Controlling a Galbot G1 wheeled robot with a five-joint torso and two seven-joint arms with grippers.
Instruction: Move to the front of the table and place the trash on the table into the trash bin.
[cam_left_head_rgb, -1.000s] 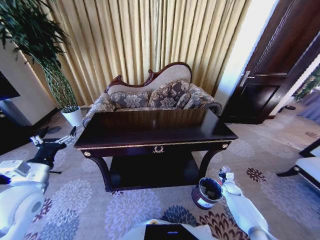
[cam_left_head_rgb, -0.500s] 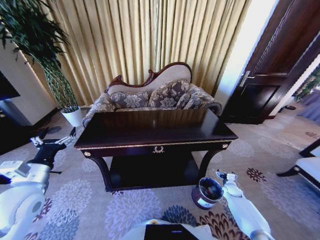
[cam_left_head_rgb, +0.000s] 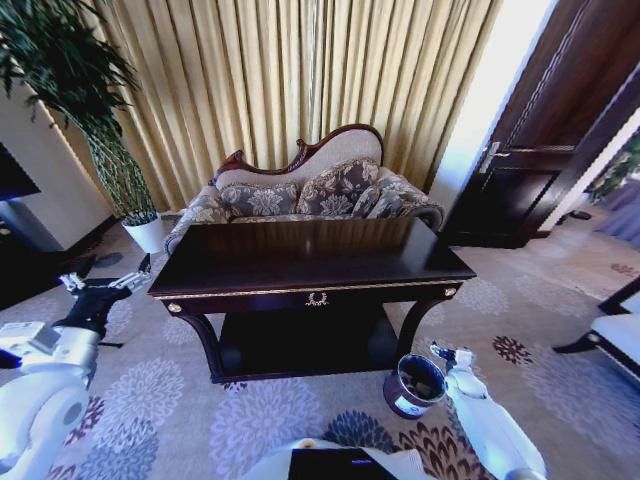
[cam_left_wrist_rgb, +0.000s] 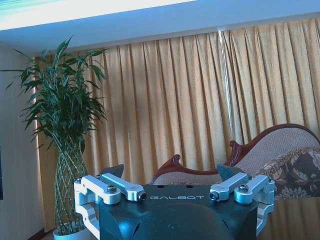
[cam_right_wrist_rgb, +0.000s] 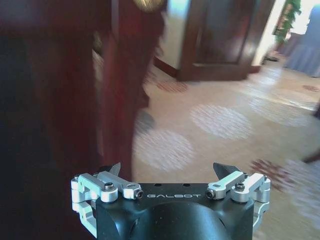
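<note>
Now, the scene: robot parked facing the front edge of the large dark glossy wooden table (cam_left_head_rgb: 310, 255), the one with the gold emblem.
Table top: I make out no litter on it from the head view; its front edge and both near corners look bare.
Trash bin: small round dark purple bin with a shiny rim and white label (cam_left_head_rgb: 414, 385), on the carpet just off the table's front right leg.
Trash: something pale shows inside the bin; what it is I cannot tell.
Right gripper (cam_left_head_rgb: 447, 353): low, just beside the bin's rim, jaws spread apart and holding nothing.
Left gripper (cam_left_head_rgb: 100, 284): raised off the table's front left corner, jaws wide and empty.
Handling: bottle, tissues and wrappers would be light and crushable; a gentle pinch across the middle would probably suffice.
</note>
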